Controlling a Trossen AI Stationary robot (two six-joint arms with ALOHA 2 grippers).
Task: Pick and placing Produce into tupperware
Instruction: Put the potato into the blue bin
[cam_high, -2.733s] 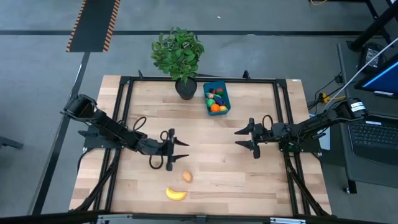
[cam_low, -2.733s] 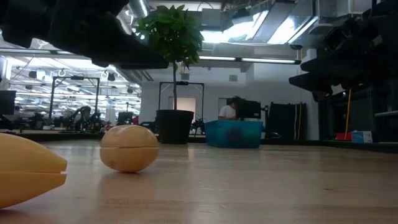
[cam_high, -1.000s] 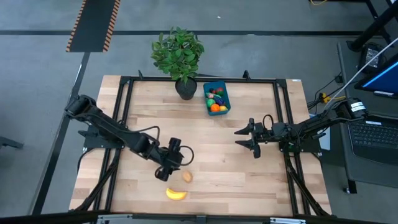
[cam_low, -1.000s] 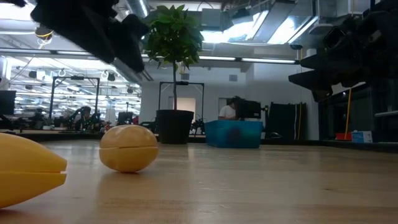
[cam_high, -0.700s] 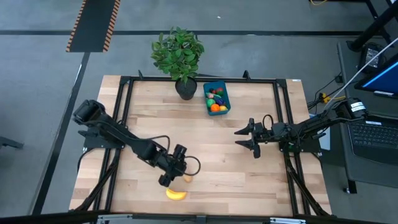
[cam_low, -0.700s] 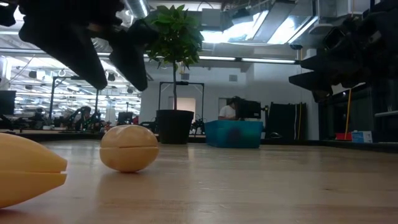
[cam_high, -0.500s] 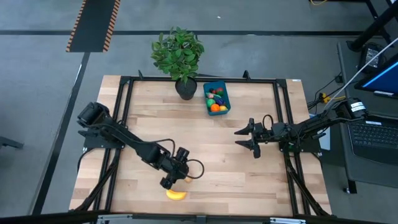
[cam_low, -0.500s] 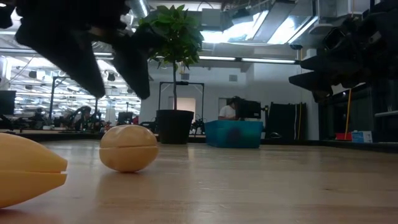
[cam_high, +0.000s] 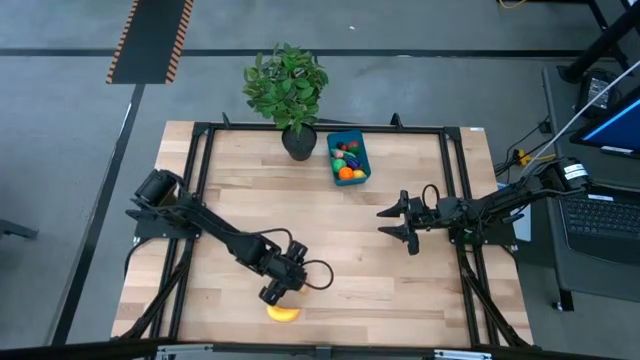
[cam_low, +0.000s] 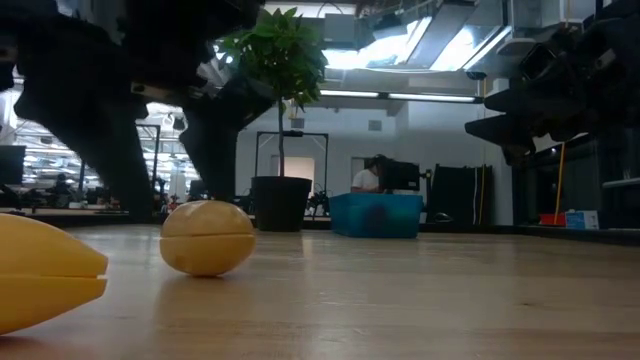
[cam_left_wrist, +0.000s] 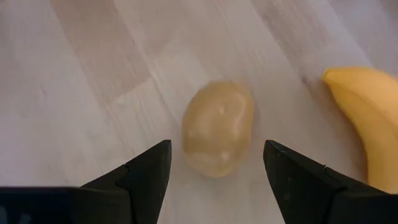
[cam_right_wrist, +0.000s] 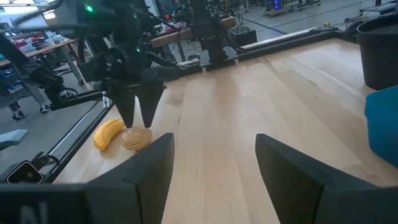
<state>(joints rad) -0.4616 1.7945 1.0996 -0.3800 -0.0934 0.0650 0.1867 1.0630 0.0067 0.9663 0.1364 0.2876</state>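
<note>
A tan potato (cam_left_wrist: 217, 127) lies on its side on the wooden table, near the front edge. A yellow banana (cam_high: 283, 313) lies just nearer the edge. My left gripper (cam_left_wrist: 216, 149) hangs open, slanting down over the potato (cam_low: 207, 238). One finger stands on each side of it, just above, and neither touches. In the high view the left gripper (cam_high: 285, 285) covers the potato. The blue tupperware (cam_high: 365, 150) stands at the far middle with several pieces of produce in it. My right gripper (cam_high: 385, 222) waits open and level at the table's right.
A leafy potted plant (cam_high: 287, 85) in a dark pot (cam_high: 298, 143) stands just left of the tupperware at the far edge. A black frame (cam_high: 200, 180) runs around the table. Bare wood lies between the potato and the tupperware (cam_low: 375, 215).
My left gripper has moved toward the table's near edge and down over the potato, turning a good way, and its fingers have stayed open. The potato and the banana have not moved.
</note>
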